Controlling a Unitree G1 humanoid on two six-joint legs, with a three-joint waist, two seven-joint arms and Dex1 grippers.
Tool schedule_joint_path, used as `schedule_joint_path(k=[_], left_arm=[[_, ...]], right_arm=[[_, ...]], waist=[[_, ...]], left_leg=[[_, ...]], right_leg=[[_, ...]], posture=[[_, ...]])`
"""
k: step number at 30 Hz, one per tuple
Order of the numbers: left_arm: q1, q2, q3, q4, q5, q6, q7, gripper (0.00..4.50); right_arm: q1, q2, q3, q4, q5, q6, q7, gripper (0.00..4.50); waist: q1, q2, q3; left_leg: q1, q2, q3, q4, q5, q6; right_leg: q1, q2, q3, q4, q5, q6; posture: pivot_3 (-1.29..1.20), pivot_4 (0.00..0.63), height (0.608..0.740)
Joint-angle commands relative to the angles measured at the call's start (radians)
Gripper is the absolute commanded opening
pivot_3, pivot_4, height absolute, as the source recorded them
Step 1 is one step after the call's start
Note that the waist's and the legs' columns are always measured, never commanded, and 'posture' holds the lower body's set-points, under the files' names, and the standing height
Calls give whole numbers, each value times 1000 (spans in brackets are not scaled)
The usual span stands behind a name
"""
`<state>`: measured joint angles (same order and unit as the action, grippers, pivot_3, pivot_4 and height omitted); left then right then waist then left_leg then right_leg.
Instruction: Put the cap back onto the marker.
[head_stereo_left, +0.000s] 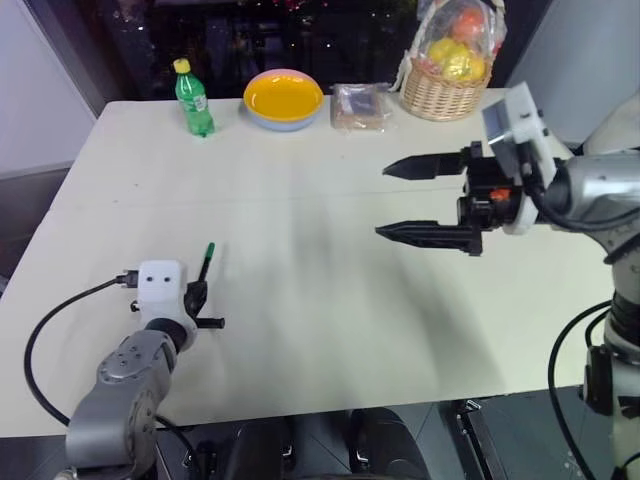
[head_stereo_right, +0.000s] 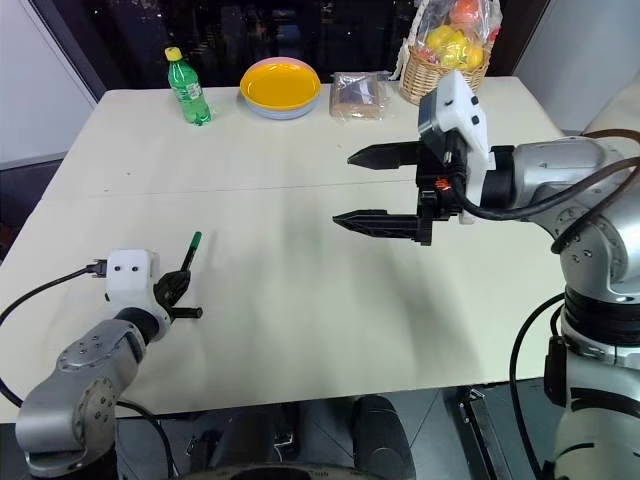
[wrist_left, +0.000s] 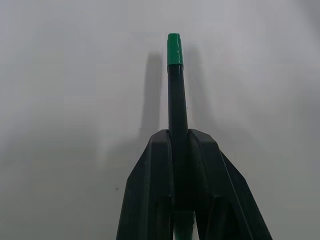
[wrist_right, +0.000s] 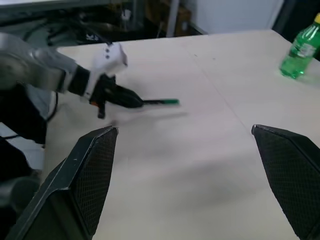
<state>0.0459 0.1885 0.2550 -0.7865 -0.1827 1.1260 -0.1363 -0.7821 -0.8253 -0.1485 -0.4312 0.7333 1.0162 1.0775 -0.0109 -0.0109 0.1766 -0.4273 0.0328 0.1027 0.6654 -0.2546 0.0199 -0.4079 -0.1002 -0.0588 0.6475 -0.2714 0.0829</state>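
My left gripper is shut on the black marker, low over the near left of the table. The marker sticks out forward past the fingertips. The bright green cap sits on its far end, in line with the barrel; the cap is the green end pointing away from me. My right gripper hangs above the table's right middle, pointing left, open, with nothing between its fingers. In the right wrist view the left gripper and the marker lie ahead between the open fingers.
Along the far edge stand a green bottle with a yellow lid, a yellow bowl, a wrapped brown packet and a basket of fruit. A black cable loops off the left wrist.
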Motion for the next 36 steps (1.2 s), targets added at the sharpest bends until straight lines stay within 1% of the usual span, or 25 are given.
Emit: schedule_joint_path(k=[1, 12, 14, 15, 17, 18, 19, 20, 21, 28, 33, 36], left_arm=[[5, 12, -7, 2, 6, -38, 6, 0], [30, 15, -18, 36, 0, -77, 13, 0], [37, 12, -22, 41, -2, -83, 13, 1018], [40, 8, -21, 43, -6, -84, 12, 1303], [43, 4, -22, 46, -9, -88, 12, 2326], [45, 3, -24, 47, -10, -90, 12, 2909], [48, 3, -25, 48, -10, -92, 12, 3313], [49, 2, -26, 47, -11, -91, 13, 3949], [50, 0, -27, 46, -12, -92, 13, 4462], [61, -20, -16, 5, -26, -103, 19, 4462], [85, -29, -7, -87, -37, -86, 34, 4462], [112, -37, 18, -174, -42, -54, 47, 4462]], right_arm=[[-19, -26, -37, -29, 43, -2, -30, 4435], [-15, -60, -29, -31, 87, -6, -97, 4435], [-16, -66, -30, -31, 99, -5, -102, 4500], [-17, -69, -30, -30, 103, -6, -105, 4500], [-16, -76, -31, -29, 110, -7, -107, 4500], [-15, -79, -31, -28, 112, -8, -108, 4500], [-14, -83, -32, -27, 114, -9, -108, 4500], [-14, -88, -32, -24, 116, -11, -107, 4500], [-13, -91, -33, -21, 117, -13, -105, 4500], [-2, -108, -28, -8, 118, -33, -98, 4500], [15, -116, -19, 0, 105, -60, -87, 4500], [21, -120, -13, 6, 102, -73, -76, 4500]], waist=[[0, 0, 0], [-1, 0, 0], [-1, 0, 0], [-1, 0, 0], [-1, 0, 0], [-1, 0, 0], [-1, 0, 0], [-1, 0, 0], [-1, 0, 0], [-2, 0, 0], [-2, 0, 0], [-2, 0, 0]], left_leg=[[0, 0, 0, 0, 0, 0], [-1, -1, 0, -2, 0, 0], [-1, -1, 0, -2, -1, 0], [-1, -1, 1, -2, -1, -1], [-1, -1, 0, -2, -1, -1], [-1, -1, 0, -2, -1, -1], [-1, 0, 0, -2, -1, -1], [-1, -1, 0, -2, -2, -2], [-1, -1, 0, -2, -2, -2], [-2, -1, 1, -3, -2, -2], [-3, -1, 0, -3, -3, -2], [-3, -1, 1, -4, -3, -1]], right_leg=[[0, 0, 0, 0, 0, 0], [-1, -2, 0, -2, 0, 0], [-1, -2, 0, -2, 0, -1], [-1, -2, 0, -2, 0, -1], [-2, -2, 0, -2, 0, -1], [-2, -2, 0, -2, 0, -1], [-2, -2, 0, -2, 0, -1], [-2, -2, 0, -2, 0, -1], [-2, -2, 0, -3, 0, -1], [-2, -2, 0, -4, 0, -1], [-2, -2, 0, -6, 0, -1], [-2, -2, 0, -7, 0, -1]], posture=[[0, 150, 740], [0, 150, 740], [0, 150, 740], [0, 150, 740], [0, 150, 740], [0, 150, 740], [0, 150, 740], [0, 150, 740], [0, 150, 740], [0, 150, 740], [0, 150, 740], [0, 150, 740]])
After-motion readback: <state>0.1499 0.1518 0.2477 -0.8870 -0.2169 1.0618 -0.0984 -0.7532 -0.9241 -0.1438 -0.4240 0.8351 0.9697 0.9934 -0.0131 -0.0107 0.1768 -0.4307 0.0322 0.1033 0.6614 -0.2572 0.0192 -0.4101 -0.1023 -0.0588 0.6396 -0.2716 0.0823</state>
